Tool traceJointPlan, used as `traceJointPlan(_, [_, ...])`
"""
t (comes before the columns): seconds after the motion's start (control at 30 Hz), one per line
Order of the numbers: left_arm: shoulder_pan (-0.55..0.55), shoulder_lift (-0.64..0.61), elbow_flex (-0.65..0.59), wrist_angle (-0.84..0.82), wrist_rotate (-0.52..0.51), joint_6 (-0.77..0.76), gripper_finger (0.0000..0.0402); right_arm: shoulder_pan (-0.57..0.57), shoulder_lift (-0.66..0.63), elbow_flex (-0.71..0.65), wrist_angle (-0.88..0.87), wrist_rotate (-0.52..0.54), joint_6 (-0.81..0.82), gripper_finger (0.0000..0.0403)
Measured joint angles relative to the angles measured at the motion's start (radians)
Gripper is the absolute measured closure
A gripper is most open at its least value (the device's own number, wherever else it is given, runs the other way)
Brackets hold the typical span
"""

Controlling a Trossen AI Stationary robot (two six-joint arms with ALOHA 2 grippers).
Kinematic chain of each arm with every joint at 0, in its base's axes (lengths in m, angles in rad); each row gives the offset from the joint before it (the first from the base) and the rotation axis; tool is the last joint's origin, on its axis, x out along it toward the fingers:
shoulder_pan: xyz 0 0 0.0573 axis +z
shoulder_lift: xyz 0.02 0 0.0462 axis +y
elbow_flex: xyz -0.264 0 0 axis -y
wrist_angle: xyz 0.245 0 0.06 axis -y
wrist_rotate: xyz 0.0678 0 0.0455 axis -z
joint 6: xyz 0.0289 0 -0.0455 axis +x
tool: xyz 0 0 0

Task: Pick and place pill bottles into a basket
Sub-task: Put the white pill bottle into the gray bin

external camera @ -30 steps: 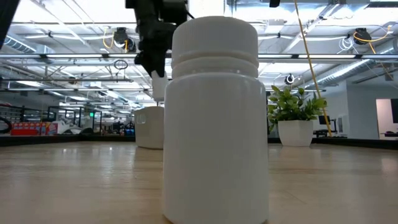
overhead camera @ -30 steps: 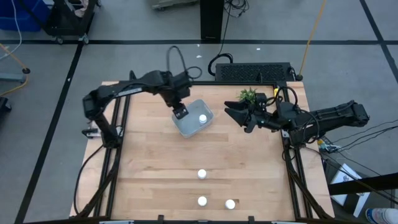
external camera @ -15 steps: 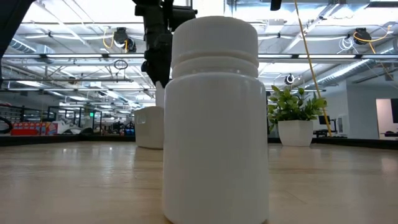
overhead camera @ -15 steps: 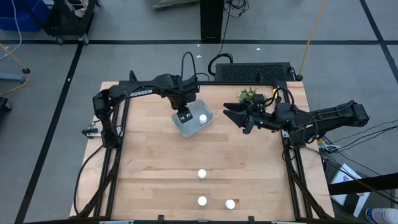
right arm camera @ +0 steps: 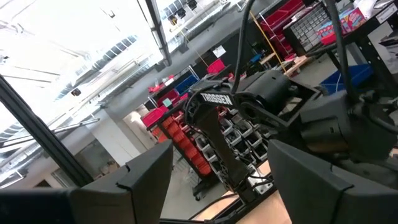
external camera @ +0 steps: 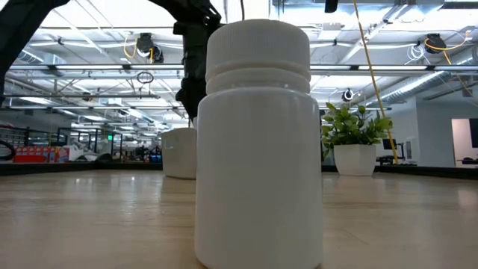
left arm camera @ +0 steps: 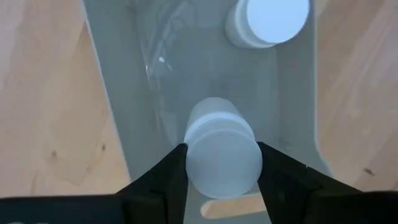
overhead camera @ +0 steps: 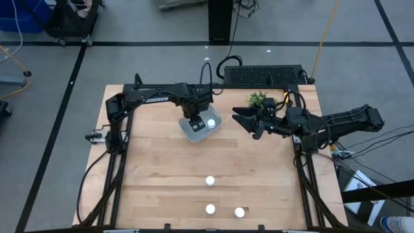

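Bottle (left arm camera: pixel 222 157) clamped across cap in your left hand (left arm camera: pixel 221 171), hanging over basket (left arm camera: pixel 118 93); one bottle (left arm camera: pixel 267 22) inside already. Light, stiff, slick plastic: grip sides squarely. Right hand (overhead camera: pixel 240 120) waits near plant (overhead camera: pixel 258 99), fingers apart, empty.

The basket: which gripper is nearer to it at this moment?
Left. The left gripper hangs directly over the basket, shut on a pill bottle above the basket's floor. The right gripper waits off to the basket's side, near the plant, open.
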Motion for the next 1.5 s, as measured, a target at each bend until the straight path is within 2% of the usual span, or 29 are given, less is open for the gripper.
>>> traceJointPlan(0.17, [-0.001, 0.004, 0.0, 0.021, -0.019, -0.008, 0.0233, 0.0, 0.0, 0.0, -0.005, 0.0, -0.001, 0.0147])
traceJointPlan(0.3, [0.01, 0.004, -0.003, 0.083, -0.005, -0.011, 0.0205, 0.0, 0.0, 0.0, -0.008, 0.0, -0.001, 0.0147])
traceJointPlan(0.4, [0.022, 0.004, -0.003, 0.111, 0.007, -0.012, 0.0202, 0.0, 0.0, 0.0, -0.015, 0.0, -0.002, 0.0147])
traceJointPlan(0.53, [0.037, 0.004, -0.003, 0.128, -0.036, -0.011, 0.0233, 0.0, 0.0, 0.0, -0.014, -0.001, 0.001, 0.0147])
traceJointPlan(0.77, [0.056, 0.004, -0.004, 0.131, -0.019, -0.019, 0.0301, 0.0, 0.0, 0.0, -0.023, -0.001, 0.001, 0.0147])
traceJointPlan(0.9, [0.049, 0.004, -0.004, 0.123, -0.019, -0.025, 0.0316, 0.0, 0.0, 0.0, -0.031, -0.001, 0.001, 0.0147])
traceJointPlan(1.03, [0.041, 0.004, -0.004, 0.094, -0.041, 0.042, 0.032, 0.0, 0.0, 0.0, -0.029, -0.001, 0.0, 0.0147])
traceJointPlan(1.17, [0.02, 0.004, -0.004, 0.056, -0.071, 0.182, 0.0302, 0.0, 0.0, 0.0, -0.03, -0.001, -0.001, 0.0147])
traceJointPlan(1.4, [-0.011, 0.001, -0.004, -0.025, -0.08, 0.431, 0.0233, 0.0, 0.0, 0.0, -0.039, -0.001, -0.001, 0.0147])
traceJointPlan(1.5, [-0.034, 0.001, -0.005, -0.024, -0.117, 0.535, 0.0213, 0.0, 0.0, 0.0, -0.056, -0.001, -0.002, 0.0147])
